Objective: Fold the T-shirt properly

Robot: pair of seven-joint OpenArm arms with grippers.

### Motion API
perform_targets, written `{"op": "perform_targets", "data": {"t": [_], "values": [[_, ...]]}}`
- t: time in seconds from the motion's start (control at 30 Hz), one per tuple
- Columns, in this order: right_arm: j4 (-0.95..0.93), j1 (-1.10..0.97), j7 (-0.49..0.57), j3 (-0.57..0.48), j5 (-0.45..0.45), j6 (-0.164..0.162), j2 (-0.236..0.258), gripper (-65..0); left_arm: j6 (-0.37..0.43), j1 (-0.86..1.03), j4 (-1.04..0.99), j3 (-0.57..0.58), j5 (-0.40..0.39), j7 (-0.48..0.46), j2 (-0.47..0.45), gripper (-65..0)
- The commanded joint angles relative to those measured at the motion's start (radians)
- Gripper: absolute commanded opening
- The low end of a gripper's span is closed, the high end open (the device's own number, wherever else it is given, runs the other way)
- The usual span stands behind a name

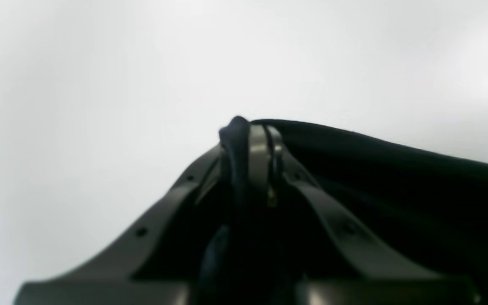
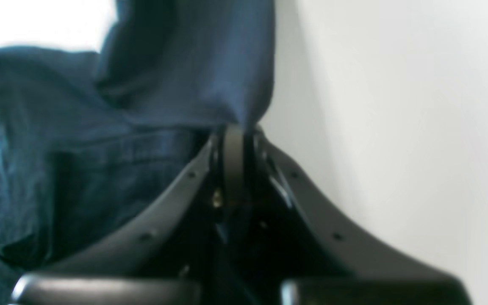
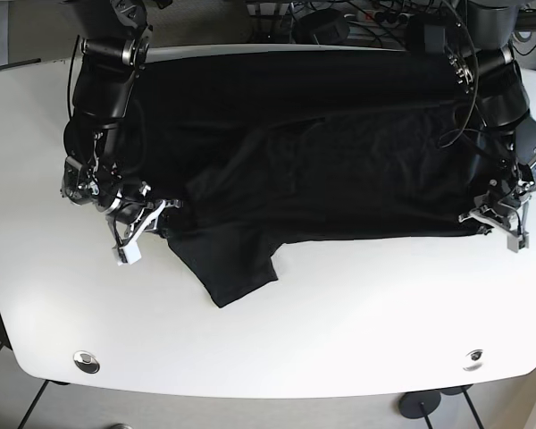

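I see the dark navy T-shirt point(image 3: 322, 170) spread wide across the white table, rumpled, one sleeve sticking out toward the near edge.

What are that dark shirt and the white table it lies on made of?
T-shirt: soft woven or knit fabric, probably cotton, matte navy-black; it wrinkles and drapes limply. Table: hard, smooth white top, likely laminate or painted board, with a faint sheen; the exact material can't be told.
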Motion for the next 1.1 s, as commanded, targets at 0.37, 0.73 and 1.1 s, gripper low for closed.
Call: {"op": "perform_targets", "data": {"t": [0.37, 0.73, 1.1], "values": [[0.478, -0.094, -0.295, 0.162, 0.140, 0.001, 0.021, -63.4, -0.216, 0.087, 0.487, -0.272, -0.017, 0.313, 0.027, -65.0], [0.705, -0.355, -0.363, 0.247, 0.141, 0.001, 0.018, -63.3, -0.218, 0.438, 0.901, -0.344, -0.017, 0.387, 0.153, -65.0], [0.710, -0.527, -0.355, 0.284, 0.140, 0.001, 0.020, -62.9, -0.232, 0.616, 0.898, -0.372, -0.009, 0.382, 0.151, -64.4]]}}
